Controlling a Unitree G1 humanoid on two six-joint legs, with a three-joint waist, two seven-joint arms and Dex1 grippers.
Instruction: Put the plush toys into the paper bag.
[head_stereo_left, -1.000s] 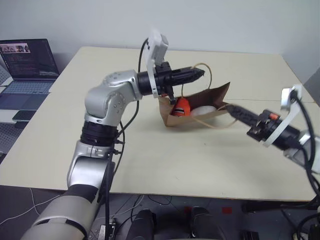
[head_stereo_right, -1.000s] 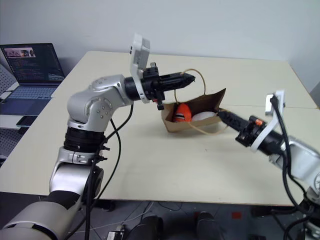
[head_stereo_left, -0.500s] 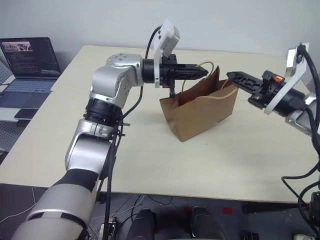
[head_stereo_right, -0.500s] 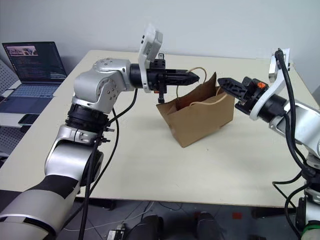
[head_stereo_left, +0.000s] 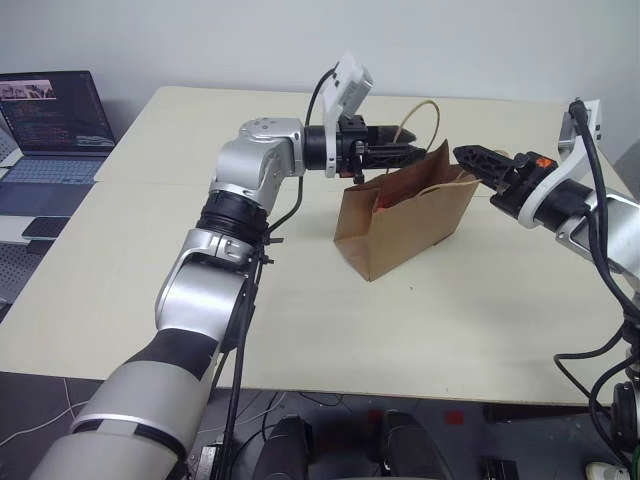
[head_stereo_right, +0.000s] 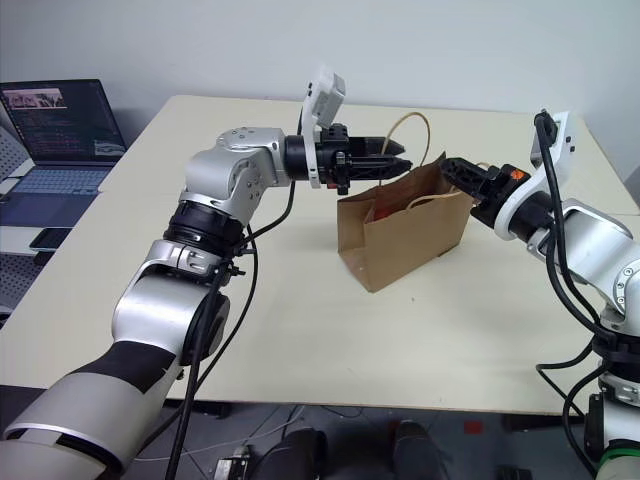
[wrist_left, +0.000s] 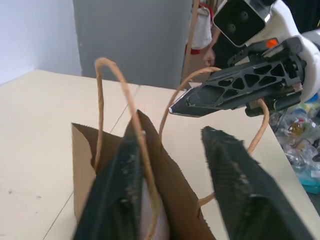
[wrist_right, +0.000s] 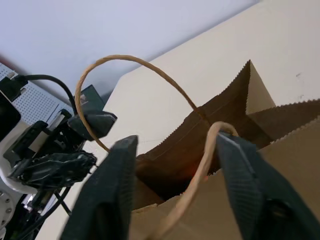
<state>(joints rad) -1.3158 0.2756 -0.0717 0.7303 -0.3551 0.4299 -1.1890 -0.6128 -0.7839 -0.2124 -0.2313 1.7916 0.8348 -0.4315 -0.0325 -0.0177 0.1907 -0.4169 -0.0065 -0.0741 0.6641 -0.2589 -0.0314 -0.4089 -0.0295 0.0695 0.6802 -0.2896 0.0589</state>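
The brown paper bag (head_stereo_left: 405, 225) stands upright on the table, mouth up. Inside its mouth a bit of an orange plush toy (head_stereo_left: 384, 198) and part of a white one show; the rest of them is hidden by the bag's walls. My left gripper (head_stereo_left: 415, 152) reaches in level from the left over the bag's rim and is open, with the far handle loop (wrist_left: 107, 75) beside one finger (wrist_left: 122, 170). My right gripper (head_stereo_left: 462, 155) comes in from the right, open, with the near handle loop (wrist_right: 200, 165) lying loose between its fingers (wrist_right: 117, 170).
The cream table (head_stereo_left: 300, 300) has bare surface in front of and around the bag. An open laptop (head_stereo_left: 55, 125) sits on a lower surface off the table's left edge.
The bag went from lying on its side to standing upright, lifted by its handles. Both grippers, shut on the handles before, have now opened.
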